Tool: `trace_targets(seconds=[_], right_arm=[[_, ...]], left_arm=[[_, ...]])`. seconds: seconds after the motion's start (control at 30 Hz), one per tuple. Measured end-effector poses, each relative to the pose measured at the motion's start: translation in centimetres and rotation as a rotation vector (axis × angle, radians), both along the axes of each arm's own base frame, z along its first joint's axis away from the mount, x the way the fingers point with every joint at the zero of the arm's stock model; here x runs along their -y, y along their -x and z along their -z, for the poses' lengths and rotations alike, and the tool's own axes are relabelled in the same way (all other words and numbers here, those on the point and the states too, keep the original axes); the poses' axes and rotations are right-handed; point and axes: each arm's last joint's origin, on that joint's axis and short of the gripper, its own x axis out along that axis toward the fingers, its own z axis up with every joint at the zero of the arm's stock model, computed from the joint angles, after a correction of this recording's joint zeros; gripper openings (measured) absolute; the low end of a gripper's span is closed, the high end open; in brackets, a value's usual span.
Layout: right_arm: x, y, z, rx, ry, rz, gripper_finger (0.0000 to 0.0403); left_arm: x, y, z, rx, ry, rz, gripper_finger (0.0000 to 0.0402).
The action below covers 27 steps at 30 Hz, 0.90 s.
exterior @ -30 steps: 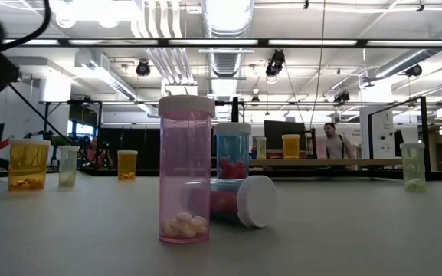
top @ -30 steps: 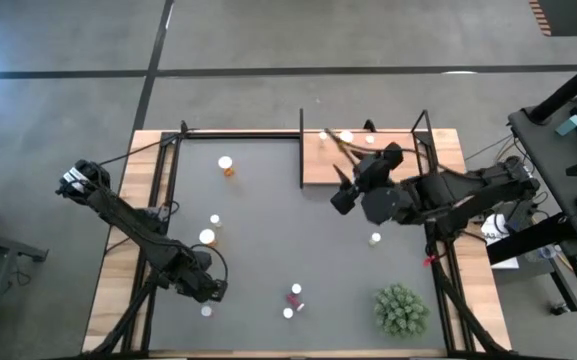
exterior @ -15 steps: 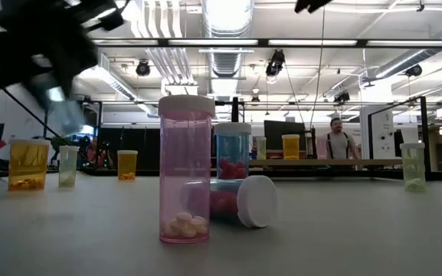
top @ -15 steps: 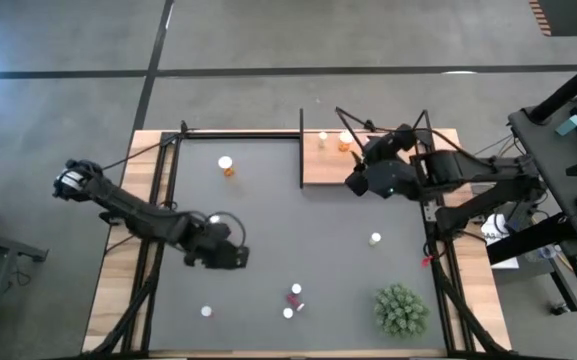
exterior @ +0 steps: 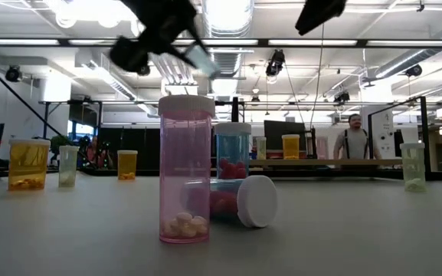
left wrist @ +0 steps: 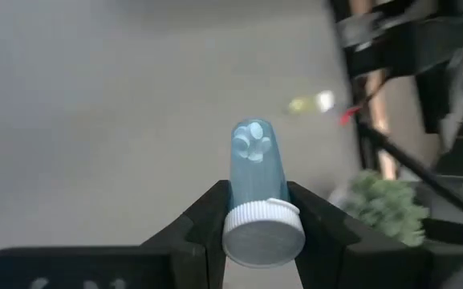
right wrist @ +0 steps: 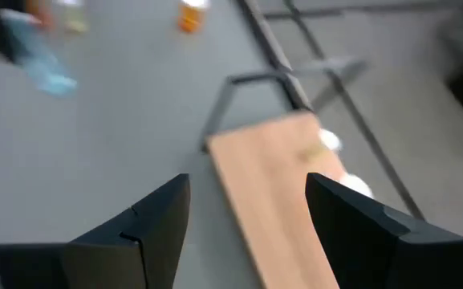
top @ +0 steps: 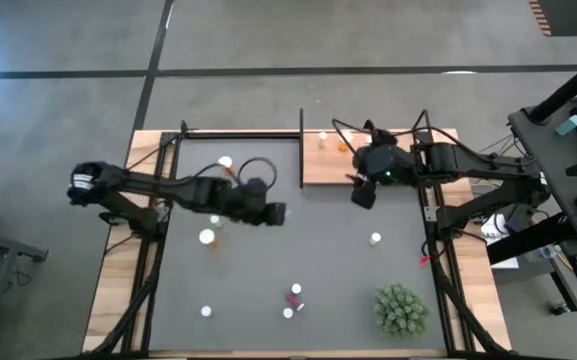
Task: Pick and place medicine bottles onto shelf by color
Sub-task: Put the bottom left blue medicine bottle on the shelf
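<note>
left gripper (left wrist: 255, 233) clamps pale blue bottle (left wrist: 253, 164) | right gripper (right wrist: 247, 217) open, empty | carry level to shelf (top: 328, 165), set upright

A clear, glossy plastic bottle (left wrist: 254, 170) with a ribbed white cap is seen over a matt grey mat (top: 268, 270), beside a smooth wooden shelf (right wrist: 273, 181).

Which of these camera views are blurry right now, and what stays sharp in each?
Low view: the pink bottle up close is sharp, the left tool overhead is motion-smeared. Left wrist view: the pale blue bottle it grips is crisp, the mat behind is soft. Right wrist view: the shelf is blurred throughout.
</note>
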Motion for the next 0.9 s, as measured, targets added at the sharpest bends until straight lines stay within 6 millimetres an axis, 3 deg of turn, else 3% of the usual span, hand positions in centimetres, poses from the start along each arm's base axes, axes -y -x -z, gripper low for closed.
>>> trace_targets(seconds=[0.23, 0.43, 0.7, 0.9], right_arm=[[-0.3, -0.1, 0.0, 0.08, 0.071, -0.297, 0.0237], [-0.1, -0.3, 0.2, 0.082, 0.046, -0.406, 0.0237], [-0.1, -1.7, 1.4, 0.064, -0.057, -0.334, 0.0237], [0.2, -2.9, 1.8, 0.073, -0.006, -0.281, 0.0237]], left_arm=[[-2.0, -4.5, -1.6, 0.062, -0.164, 0.068, 0.0091], [-3.5, -6.5, -3.4, 0.105, -0.255, 0.075, 0.0091], [-4.4, -6.4, -6.3, 0.17, -0.364, 0.091, 0.0091], [-4.4, -5.8, -6.7, 0.169, -0.367, 0.09, 0.0091]])
